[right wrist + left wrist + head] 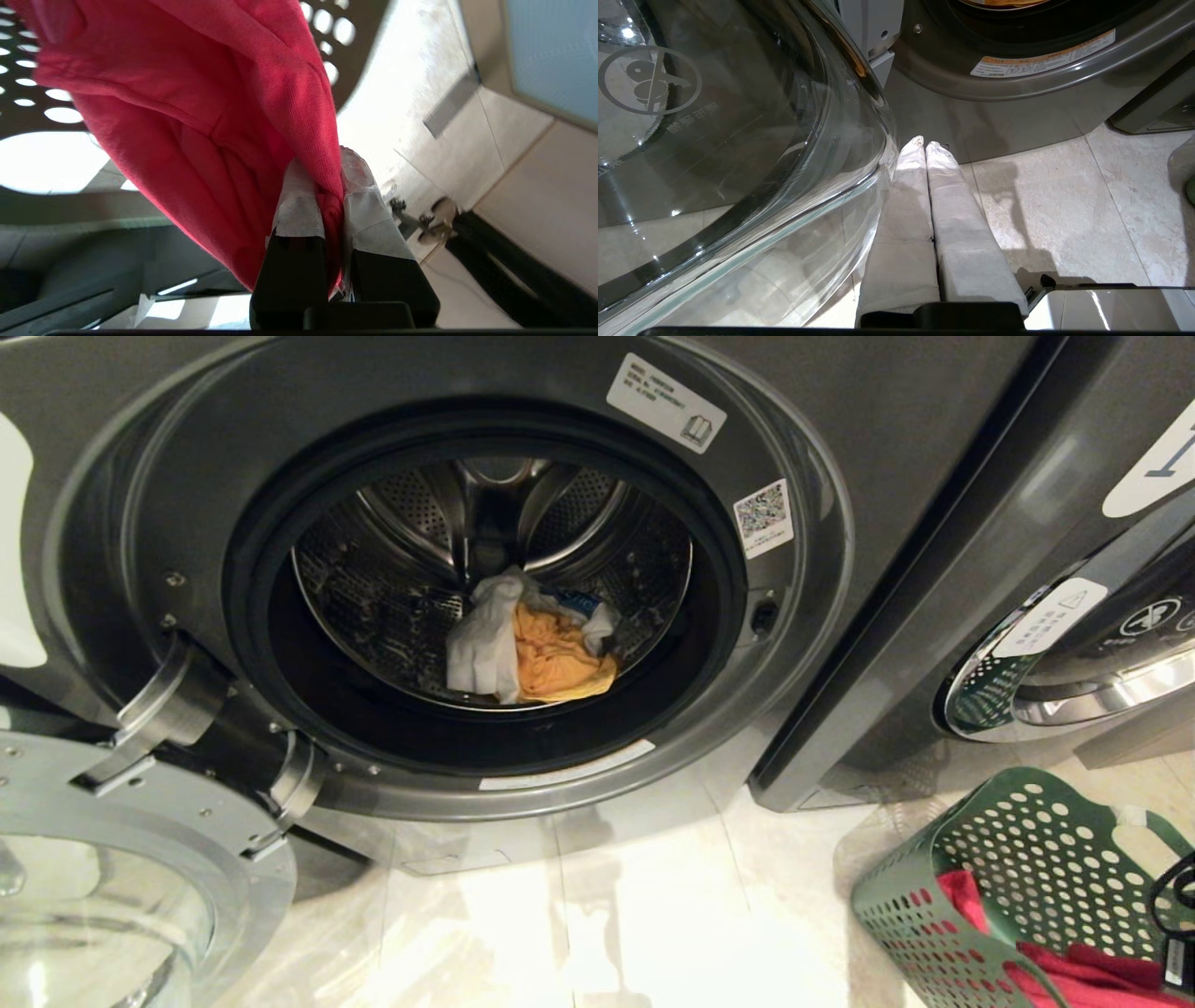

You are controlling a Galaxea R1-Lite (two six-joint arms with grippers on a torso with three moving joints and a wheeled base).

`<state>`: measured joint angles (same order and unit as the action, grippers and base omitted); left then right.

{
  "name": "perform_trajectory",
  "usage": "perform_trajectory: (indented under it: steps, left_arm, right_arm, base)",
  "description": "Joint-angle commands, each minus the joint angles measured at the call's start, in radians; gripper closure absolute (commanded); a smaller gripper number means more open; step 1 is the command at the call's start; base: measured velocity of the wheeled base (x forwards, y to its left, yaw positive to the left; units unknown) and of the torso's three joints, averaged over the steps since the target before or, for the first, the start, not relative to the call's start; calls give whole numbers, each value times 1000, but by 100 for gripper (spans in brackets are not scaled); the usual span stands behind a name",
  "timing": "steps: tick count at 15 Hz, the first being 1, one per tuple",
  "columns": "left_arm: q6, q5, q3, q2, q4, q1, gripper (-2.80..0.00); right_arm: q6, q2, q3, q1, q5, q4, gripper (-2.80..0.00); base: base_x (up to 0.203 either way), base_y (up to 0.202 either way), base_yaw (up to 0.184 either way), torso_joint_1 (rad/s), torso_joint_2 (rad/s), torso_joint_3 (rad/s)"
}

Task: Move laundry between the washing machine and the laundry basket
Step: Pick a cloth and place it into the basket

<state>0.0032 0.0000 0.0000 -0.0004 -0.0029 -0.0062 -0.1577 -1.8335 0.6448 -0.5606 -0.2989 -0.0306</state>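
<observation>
The grey washing machine (pixel 840 448) stands with its door swung open, and white and orange laundry (pixel 523 649) lies low in the steel drum. A green perforated laundry basket (pixel 934 896) sits on the floor at the lower right with a red garment (pixel 1074 971) in it. My right gripper (pixel 327 163) is shut on a fold of that red garment (pixel 187 93), which hangs against the basket wall (pixel 345 56). My left gripper (pixel 927 145) is shut and empty, parked low over the floor beside the door's glass bowl (pixel 738 140).
The open door (pixel 112 859) juts out at the lower left of the machine. A second grey machine (pixel 1074 644) stands to the right, behind the basket. Pale floor tiles (pixel 607 915) lie between door and basket. A black cable (pixel 1178 896) shows at the right edge.
</observation>
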Motion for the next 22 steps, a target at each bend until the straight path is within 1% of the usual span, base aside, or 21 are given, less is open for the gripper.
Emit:
perform_trajectory:
  steps: [1, 3, 5, 6, 8, 10, 12, 13, 15, 17, 18, 21, 22]
  left_arm:
    - [0, 0, 2, 0, 0, 0, 0]
    - [0, 0, 2, 0, 0, 0, 0]
    - [0, 0, 2, 0, 0, 0, 0]
    - [0, 0, 2, 0, 0, 0, 0]
    - [0, 0, 2, 0, 0, 0, 0]
    - [0, 0, 2, 0, 0, 0, 0]
    - [0, 0, 2, 0, 0, 0, 0]
    - [0, 0, 2, 0, 0, 0, 0]
    - [0, 0, 2, 0, 0, 0, 0]
    - [0, 1, 2, 0, 0, 0, 0]
    - [0, 0, 2, 0, 0, 0, 0]
    - [0, 1, 2, 0, 0, 0, 0]
    - [0, 0, 2, 0, 0, 0, 0]
  right_arm:
    - [90, -103, 43, 2, 60, 1, 0]
    - [166, -168, 73, 2, 93, -23, 0]
    - [183, -231, 117, 20, 110, -29, 0]
    - [182, -259, 133, 24, 141, -1, 0]
    - [185, -318, 143, 32, 211, 137, 0]
    - [190, -378, 151, 54, 244, 219, 0]
    - [200, -431, 157, 80, 352, 324, 0]
    - [221, -450, 155, 92, 398, 372, 0]
    - [288, -460, 139, 106, 491, 411, 0]
    - [353, -458, 109, 112, 603, 417, 0]
    - [383, -457, 89, 124, 634, 417, 0]
    - [379, -454, 73, 188, 651, 415, 0]
    - [377, -450, 72, 205, 691, 414, 0]
  base:
    - [0, 0, 0, 0, 0, 0]
    - [0, 0, 0, 0, 0, 0]
    - [0, 0, 0, 0, 0, 0]
    - [0, 0, 0, 0, 0, 0]
    - [0, 0, 0, 0, 0, 0]
    - [0, 0, 0, 0, 0, 0]
    - [0, 0, 0, 0, 0, 0]
    - [0, 0, 0, 0, 0, 0]
    - [0, 0, 0, 0, 0, 0]
    - [0, 0, 0, 0, 0, 0]
    - [0, 0, 0, 0, 0, 0]
    - [0, 0, 0, 0, 0, 0]
    - [0, 0, 0, 0, 0, 0]
